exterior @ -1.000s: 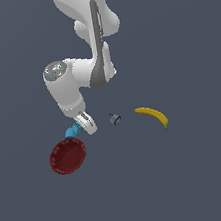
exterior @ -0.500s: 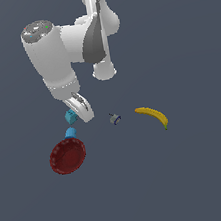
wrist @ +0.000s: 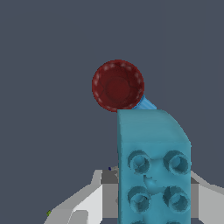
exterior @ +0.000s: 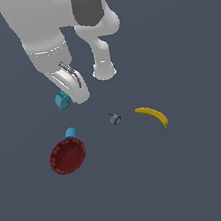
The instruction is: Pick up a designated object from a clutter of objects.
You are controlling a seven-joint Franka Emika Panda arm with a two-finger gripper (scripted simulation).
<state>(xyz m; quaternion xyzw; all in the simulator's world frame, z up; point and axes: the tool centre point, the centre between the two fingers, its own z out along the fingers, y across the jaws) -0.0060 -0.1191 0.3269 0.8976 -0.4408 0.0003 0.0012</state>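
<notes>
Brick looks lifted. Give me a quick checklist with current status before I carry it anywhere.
1. Teal brick between the hand's fingers: ok.
2. Brick off the floor: ok, it hangs above the blue stub.
3. Right piece taken, studs visible: ok.
4. Red bowl and stub undisturbed, upright: ok.
5. Banana and grey-and-blue item apart from the hand: ok.
6. Grip firmness: cannot tell.

You see a teal-blue studded toy brick (wrist: 153,166), dark red bowl (exterior: 67,156), bright-blue stub (exterior: 70,133) beside it, yellow banana (exterior: 153,116), white gripper (exterior: 70,91)
</notes>
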